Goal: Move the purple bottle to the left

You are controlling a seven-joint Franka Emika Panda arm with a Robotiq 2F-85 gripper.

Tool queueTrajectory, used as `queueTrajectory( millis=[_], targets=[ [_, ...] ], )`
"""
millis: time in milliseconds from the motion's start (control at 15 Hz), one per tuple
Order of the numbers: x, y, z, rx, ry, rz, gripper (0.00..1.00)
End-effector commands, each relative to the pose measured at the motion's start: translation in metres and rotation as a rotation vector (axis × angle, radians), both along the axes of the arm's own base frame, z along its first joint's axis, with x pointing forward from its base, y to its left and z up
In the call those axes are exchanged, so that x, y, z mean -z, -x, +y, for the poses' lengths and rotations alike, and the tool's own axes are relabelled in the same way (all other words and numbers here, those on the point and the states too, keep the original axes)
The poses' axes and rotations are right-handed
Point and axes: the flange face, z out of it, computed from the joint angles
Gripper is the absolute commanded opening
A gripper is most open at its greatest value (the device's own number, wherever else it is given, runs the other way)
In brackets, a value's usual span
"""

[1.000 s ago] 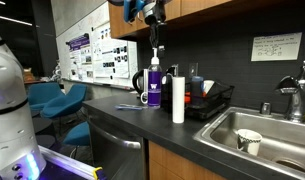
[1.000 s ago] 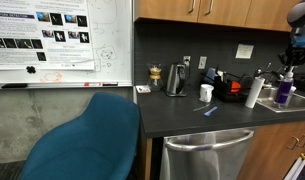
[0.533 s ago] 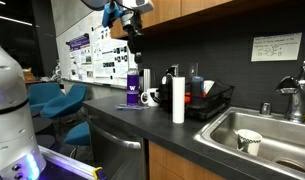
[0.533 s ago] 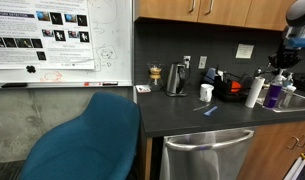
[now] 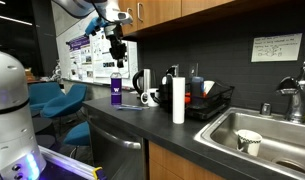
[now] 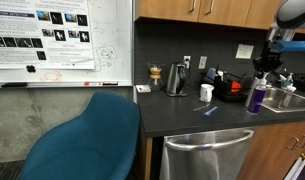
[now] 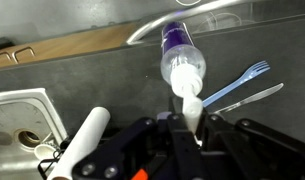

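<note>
Transport is still under way: gripper (image 7: 189, 118) pinching the purple bottle (image 5: 116, 94) by its pump top, well apart from the paper towel roll (image 5: 178, 99); more carrying, set-down and release remain.

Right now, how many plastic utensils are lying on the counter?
2: in the wrist view, a blue fork and a pale knife lie side by side on the counter beside the purple bottle. More may be hidden in the dish rack.
</note>
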Motion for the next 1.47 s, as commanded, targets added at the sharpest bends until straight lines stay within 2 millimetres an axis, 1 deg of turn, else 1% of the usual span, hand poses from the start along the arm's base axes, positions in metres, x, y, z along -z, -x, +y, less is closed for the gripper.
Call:
queueTrajectory(
  millis=[0, 200, 600, 733, 1133, 1400],
  targets=[
    [0.001, -0.011, 0.041, -0.073, -0.002, -0.028, 0.04],
    [0.005, -0.026, 0.077, -0.139, -0.009, -0.02, 0.04],
    [0.026, -0.049, 0.15, -0.215, -0.02, -0.011, 0.04],
    [0.03, -0.059, 0.176, -0.232, -0.025, -0.026, 0.04],
    [0.039, -0.101, 0.256, -0.277, -0.034, -0.109, 0.04],
    [0.039, -0.132, 0.298, -0.311, -0.02, -0.133, 0.04]
  ],
)
